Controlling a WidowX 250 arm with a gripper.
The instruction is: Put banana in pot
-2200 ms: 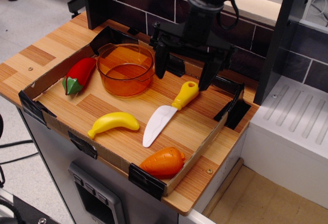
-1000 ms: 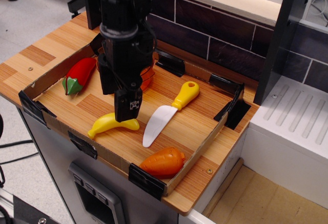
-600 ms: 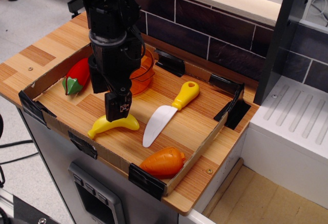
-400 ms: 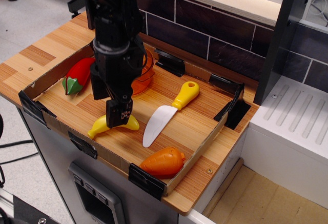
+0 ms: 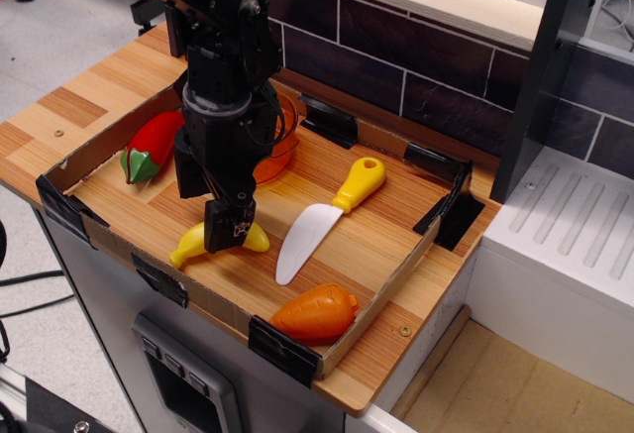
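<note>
The banana lies flat on the wooden tray, close to the tray's front wall. The gripper is right on top of the banana's middle. One finger stands in front of the banana and hides part of it. The other finger is on the far side, toward the pot. The fingers are spread apart, with the banana between them. I cannot tell if they touch the banana, and they do not seem to squeeze it yet.

The banana's long way runs left to right, next to the front wall. One yellow end pokes out on each side of the gripper. So the fingers sit across the short way of the banana, which I think is the good way to pinch it.

The pot is just behind the banana, and most of it is hidden by the arm. Only a bit of its orange rim shows. I think the next move is to close the fingers, lift, and go a short way back to the pot.

The tray is smooth and flat. The banana looks shiny, so it might slip. The knife is just to the right of the banana, not touching it. The red pepper is behind and to the left. The carrot is well to the right, by the front corner. There is room to lift.
</note>
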